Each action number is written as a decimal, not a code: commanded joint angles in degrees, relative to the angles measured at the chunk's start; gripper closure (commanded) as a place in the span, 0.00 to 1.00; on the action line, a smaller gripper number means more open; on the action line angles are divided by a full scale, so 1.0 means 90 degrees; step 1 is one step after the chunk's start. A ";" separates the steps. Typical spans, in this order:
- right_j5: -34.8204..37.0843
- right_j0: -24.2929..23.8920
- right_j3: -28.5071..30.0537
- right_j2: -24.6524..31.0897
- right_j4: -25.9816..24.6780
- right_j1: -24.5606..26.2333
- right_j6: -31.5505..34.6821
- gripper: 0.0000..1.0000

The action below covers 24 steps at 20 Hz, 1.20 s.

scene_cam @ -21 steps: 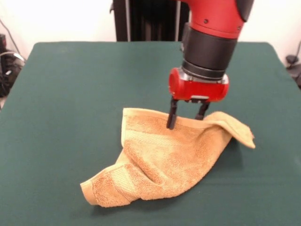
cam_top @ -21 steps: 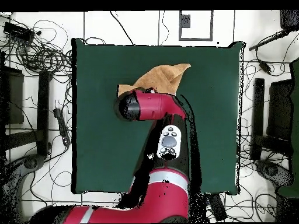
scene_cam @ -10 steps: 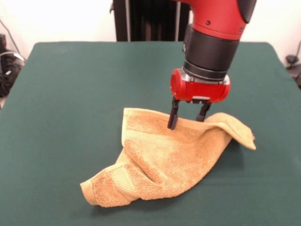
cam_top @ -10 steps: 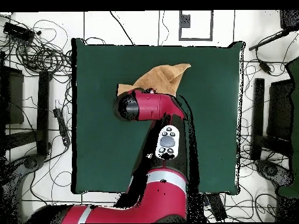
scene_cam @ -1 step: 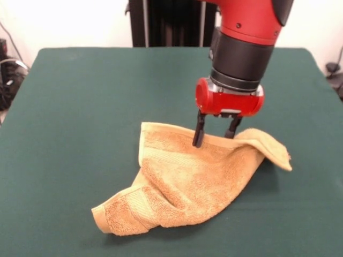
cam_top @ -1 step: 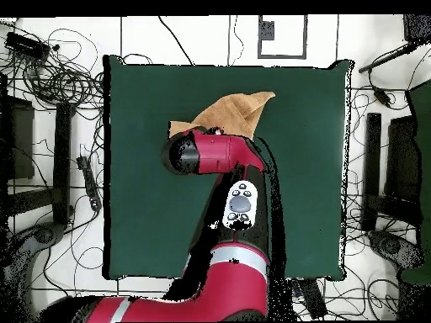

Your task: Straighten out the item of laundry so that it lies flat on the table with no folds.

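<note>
The item of laundry (scene_cam @ -1 step: 187,179), a golden-orange towel, lies crumpled on the green table (scene_cam @ -1 step: 80,107). One corner is folded over at the right and another bunched up at the near left. My gripper (scene_cam @ -1 step: 215,133) is open at the towel's far edge, one finger (scene_cam @ -1 step: 198,135) down in front of the edge and the other behind it. In the overhead view the towel (cam_top @ -1 step: 237,112) sticks out from under the red arm (cam_top @ -1 step: 215,154), which hides the gripper.
Cables and stands (cam_top @ -1 step: 50,84) lie on the floor around the table (cam_top @ -1 step: 303,168). The dark pedestal (scene_cam @ -1 step: 171,21) rises behind the table's far edge.
The gripper has hardly moved, staying at the towel's far edge. The towel has barely shifted.
</note>
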 commanded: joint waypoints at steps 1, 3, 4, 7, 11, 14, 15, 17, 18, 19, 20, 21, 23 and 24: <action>0.0836 0.0468 0.0020 0.0349 0.0385 0.0262 0.1382 0.00; 0.1031 0.0582 -0.0085 0.0310 0.0429 0.0270 0.1429 0.00; 0.1142 0.0645 -0.0140 0.0302 0.0444 0.0268 0.1437 0.00; 0.1415 0.0815 -0.0445 0.0286 0.0485 0.0370 0.1461 0.00; 0.1645 0.1080 -0.0888 0.0072 0.0686 0.0615 0.1931 0.00; 0.1824 0.1225 -0.1215 -0.0033 0.0777 0.0780 0.2040 0.00; 0.1883 0.1255 -0.1326 -0.0062 0.0798 0.0835 0.2028 0.00; 0.1980 0.1323 -0.1502 -0.0144 0.0871 0.0928 0.2055 0.00; 0.1991 0.1333 -0.1516 -0.0173 0.0904 0.0934 0.2063 0.00; 0.1983 0.1332 -0.1497 -0.0192 0.0930 0.0918 0.2055 0.00; 0.1975 0.1332 -0.1479 -0.0211 0.0956 0.0903 0.2047 0.00; 0.1964 0.1309 -0.1442 -0.0227 0.0978 0.0865 0.2028 0.00; 0.1953 0.1262 -0.1349 -0.0237 0.1004 0.0773 0.1949 0.00; 0.1970 0.1220 -0.1251 -0.0211 0.1010 0.0670 0.1850 0.00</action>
